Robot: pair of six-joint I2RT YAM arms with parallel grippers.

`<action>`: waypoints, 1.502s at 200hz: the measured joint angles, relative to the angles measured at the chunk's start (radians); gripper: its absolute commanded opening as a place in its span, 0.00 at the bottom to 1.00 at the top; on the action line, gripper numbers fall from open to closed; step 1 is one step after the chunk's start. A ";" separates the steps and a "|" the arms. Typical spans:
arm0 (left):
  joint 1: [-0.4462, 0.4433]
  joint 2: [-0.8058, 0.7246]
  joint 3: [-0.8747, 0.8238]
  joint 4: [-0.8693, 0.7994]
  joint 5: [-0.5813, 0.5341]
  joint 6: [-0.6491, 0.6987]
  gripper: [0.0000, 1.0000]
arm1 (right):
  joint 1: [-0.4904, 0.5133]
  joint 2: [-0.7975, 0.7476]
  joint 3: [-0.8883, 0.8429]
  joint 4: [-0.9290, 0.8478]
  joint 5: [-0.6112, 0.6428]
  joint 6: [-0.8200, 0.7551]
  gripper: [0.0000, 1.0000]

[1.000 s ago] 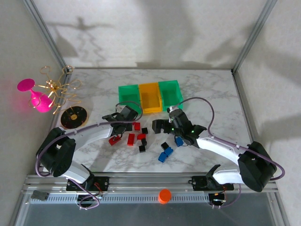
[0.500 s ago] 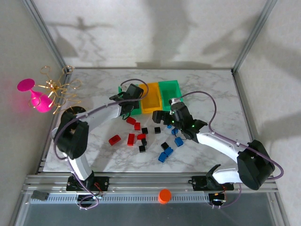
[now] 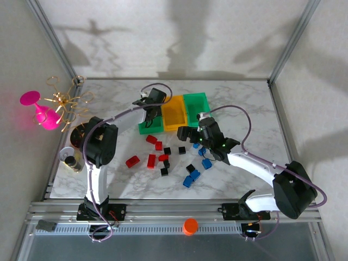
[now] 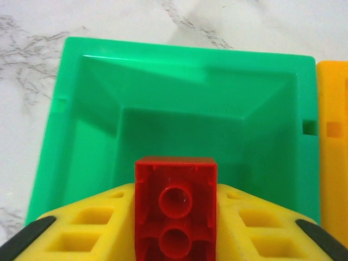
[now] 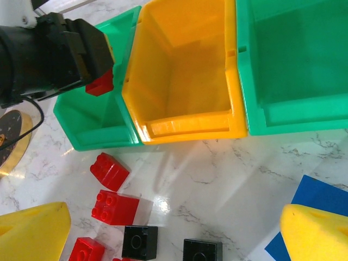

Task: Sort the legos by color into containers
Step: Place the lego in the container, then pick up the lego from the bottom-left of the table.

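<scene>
My left gripper (image 4: 175, 231) is starting to open around a red lego (image 4: 175, 204), underside toward the camera, hanging over the left green container (image 4: 179, 81). From above, that gripper (image 3: 154, 103) sits over the same bin (image 3: 145, 127), with the yellow-orange container (image 3: 174, 115) and the right green one (image 3: 197, 107) beside it. My right gripper (image 3: 188, 138) is open above the marble just in front of the bins. Its wrist view has the held red lego (image 5: 99, 84), loose red legos (image 5: 110, 171), black ones (image 5: 140, 242) and a blue one (image 5: 321, 198) below.
Loose legos lie mid-table: red (image 3: 132, 161), black (image 3: 167, 150), blue (image 3: 191, 178). A pink glass (image 3: 41, 111) and a gold wire ornament (image 3: 65, 100) stand at the left, with a black-and-gold dish (image 3: 76, 136) behind the left arm. An orange cap (image 3: 190, 225) sits on the front rail.
The left arm has swung from the lego pile up to the left green bin, carrying the red lego. The right gripper has shifted slightly toward the bins.
</scene>
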 measured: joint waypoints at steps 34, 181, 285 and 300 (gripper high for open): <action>0.000 0.026 0.020 -0.017 0.000 0.009 0.46 | 0.000 0.002 0.000 0.000 0.000 -0.001 0.99; -0.060 -0.544 -0.364 0.005 0.077 -0.030 0.48 | 0.017 -0.039 0.024 -0.111 -0.039 -0.113 0.99; -0.105 -0.846 -0.866 -0.008 0.122 -0.152 0.59 | 0.159 -0.093 -0.102 -0.057 -0.106 -0.050 0.99; -0.105 -0.847 -0.898 -0.008 0.130 -0.155 0.60 | 0.169 -0.093 -0.110 -0.044 -0.106 -0.037 0.99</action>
